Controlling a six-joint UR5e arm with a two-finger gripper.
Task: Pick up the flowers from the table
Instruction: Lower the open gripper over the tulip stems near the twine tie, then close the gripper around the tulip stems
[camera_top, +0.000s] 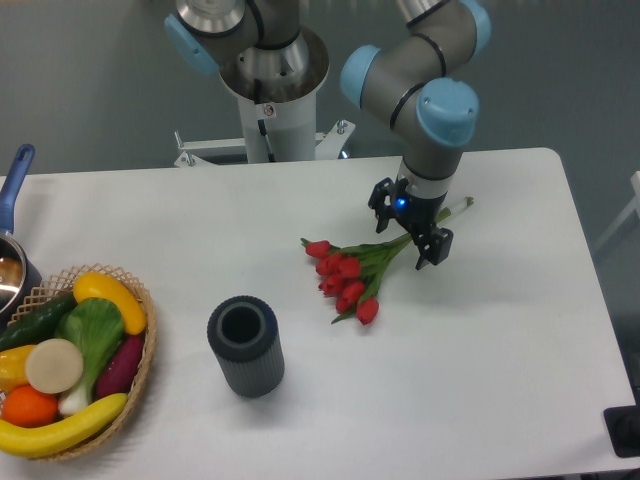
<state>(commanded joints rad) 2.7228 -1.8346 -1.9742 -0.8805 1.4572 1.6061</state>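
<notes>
1. The flowers (352, 272) lie flat on the table (500, 340), right of centre and toward the back edge, so the pick is not yet done; judging by this, the approach is still under way.
2. The gripper (405, 232) sits over the stems where they leave the leaves, with 1 finger (378, 194) on the far side of the stems and the other finger (432, 248) on the near side.
3. The jaws stand spread, with the stems lying on the table below them. Neither finger touches the stems, and nothing shows a pinch.
4. What is left, as I judge it: lowering to the stems, closing on them, then lifting the bunch off the table.
5. The bunch's long axis runs diagonally, from the red heads at the lower left to the cut stem ends at the upper right, which poke out past the gripper near the back right of the table.
6. The heads fan out toward the dark ribbed cylinder (246, 346), which stands well apart from them on the near side.
7. A wicker basket of vegetables (70, 357) rests at the left edge, far from the flowers, with a blue-handled pot (12, 240) behind it.
</notes>
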